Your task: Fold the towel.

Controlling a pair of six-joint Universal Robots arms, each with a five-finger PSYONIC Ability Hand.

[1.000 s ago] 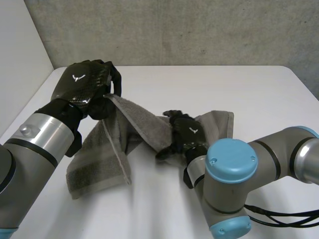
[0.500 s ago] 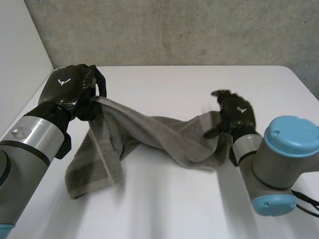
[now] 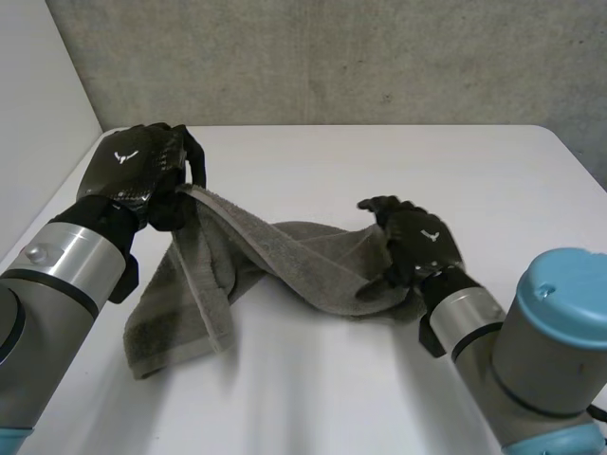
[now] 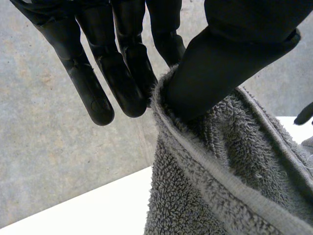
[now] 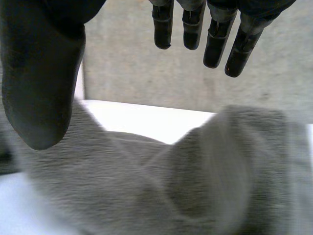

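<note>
A grey towel (image 3: pixel 303 254) is being held up at one edge by the left robot hand (image 3: pixel 142 172), above the far left part of the desk (image 3: pixel 332 171). In the left wrist view the hemmed edge of the towel (image 4: pixel 220 176) is being pinched between the thumb and the fingers (image 4: pixel 124 73), so the cloth is being gripped tightly. From that grip the towel is being stretched as a twisted band toward the middle of the desk, and a loose flap is being let hang down onto the desk at the near left. The band's other end is being covered by the right robot hand (image 3: pixel 417 248), palm down. In the right wrist view its fingers (image 5: pixel 215 39) are being held straight and wide of the thumb, with the towel (image 5: pixel 161 186) bunched under the palm and nothing being gripped. Whether the palm is touching the cloth cannot be told.
</note>
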